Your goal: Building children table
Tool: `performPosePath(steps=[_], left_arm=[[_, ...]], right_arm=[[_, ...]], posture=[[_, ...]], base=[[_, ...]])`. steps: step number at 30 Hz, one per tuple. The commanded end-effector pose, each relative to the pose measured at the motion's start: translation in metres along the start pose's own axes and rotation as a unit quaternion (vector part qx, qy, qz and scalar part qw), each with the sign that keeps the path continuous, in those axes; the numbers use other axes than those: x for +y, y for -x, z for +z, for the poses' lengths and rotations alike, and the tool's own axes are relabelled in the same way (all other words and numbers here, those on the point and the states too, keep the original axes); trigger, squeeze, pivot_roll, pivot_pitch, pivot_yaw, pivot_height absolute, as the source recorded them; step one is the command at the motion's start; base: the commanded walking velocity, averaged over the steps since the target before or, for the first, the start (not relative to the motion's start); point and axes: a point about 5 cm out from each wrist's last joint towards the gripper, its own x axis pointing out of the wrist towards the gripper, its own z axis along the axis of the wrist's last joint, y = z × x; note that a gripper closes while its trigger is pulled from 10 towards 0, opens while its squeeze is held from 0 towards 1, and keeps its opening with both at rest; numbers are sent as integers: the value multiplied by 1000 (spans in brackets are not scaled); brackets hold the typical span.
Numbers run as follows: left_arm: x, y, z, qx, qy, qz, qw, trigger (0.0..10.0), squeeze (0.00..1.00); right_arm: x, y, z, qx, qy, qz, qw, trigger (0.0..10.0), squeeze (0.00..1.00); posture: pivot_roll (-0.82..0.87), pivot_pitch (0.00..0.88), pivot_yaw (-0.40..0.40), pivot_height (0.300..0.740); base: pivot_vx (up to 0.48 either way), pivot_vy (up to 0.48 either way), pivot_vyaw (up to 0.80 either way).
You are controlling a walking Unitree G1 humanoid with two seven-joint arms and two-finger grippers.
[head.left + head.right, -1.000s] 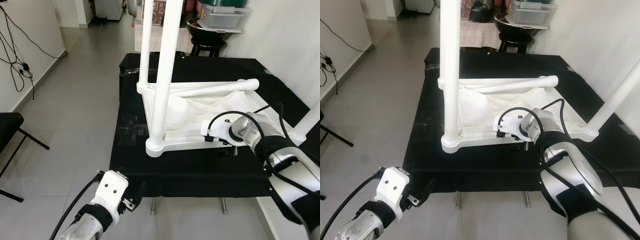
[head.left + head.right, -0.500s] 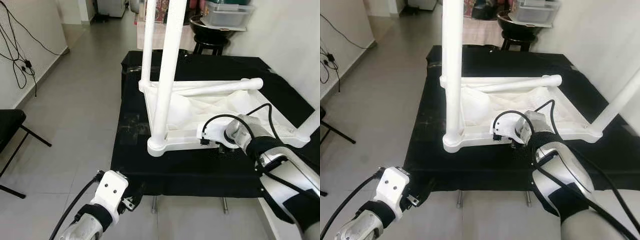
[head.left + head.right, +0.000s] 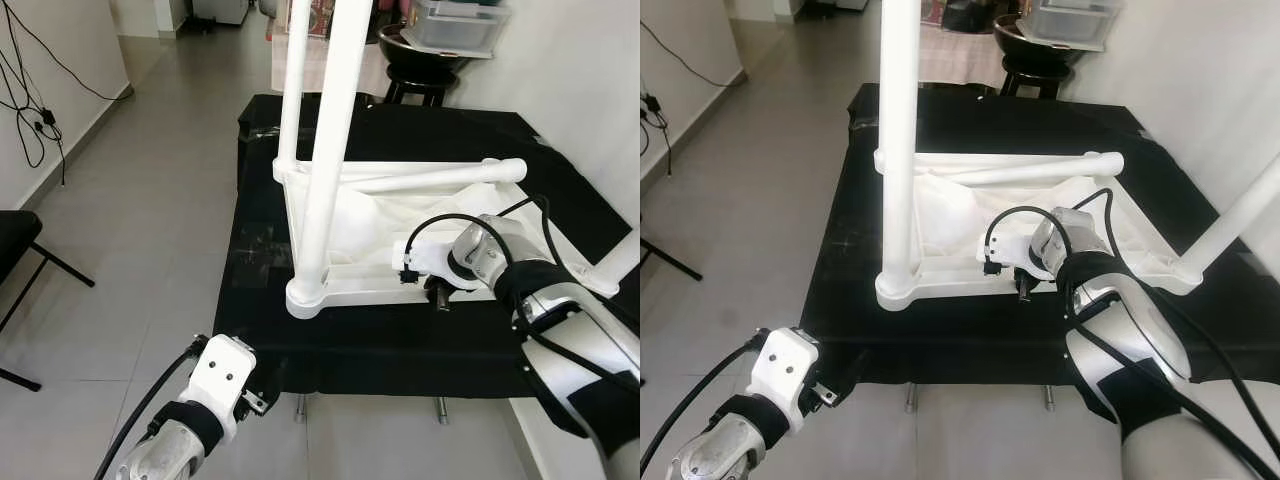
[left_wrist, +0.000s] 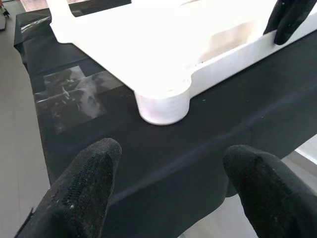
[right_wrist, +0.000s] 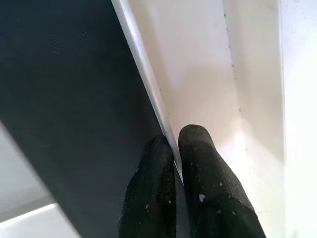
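Upturned white plastic children's table (image 3: pixel 400 235) sits centre frame on black cloth-covered work surface (image 3: pixel 260 250), legs up. Right gripper (image 5: pixel 174 148) at centre right, pinched tight on thin near rim of table frame. Left gripper (image 4: pixel 166 171) at lower left, fingers spread wide, hovering off cloth edge, holding nothing. Risk: narrow pinch slips off rim if pulled (smooth plastic), or table skids on cloth, tall leg (image 3: pixel 325 160) tipping.
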Motion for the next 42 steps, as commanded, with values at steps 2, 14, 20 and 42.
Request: performPosePath(steps=[2,14,20,42], left_arm=[[-5,-1,-4,6,6,-6,1000,10000,0],[-6,-1,-4,7,-1,-9,1000,10000,0],[-6,0,-4,7,-2,-6,1000,10000,0],[-7,-4,-3,1,2,-1,1000,10000,0]], right_arm=[[20,-15,23,-96,-38,104,989,0,0],[19,-23,105,-279,-267,-23,922,0,0],[13,-20,116,-300,-288,-105,903,0,0],[9,13,114,-399,-132,-23,907,10000,1000]], posture=[[-204,52,-126,740],[-204,41,-111,740],[-198,45,-111,740],[-211,46,-124,740]], base=[[0,0,0],[0,0,0],[0,0,0],[0,0,0]])
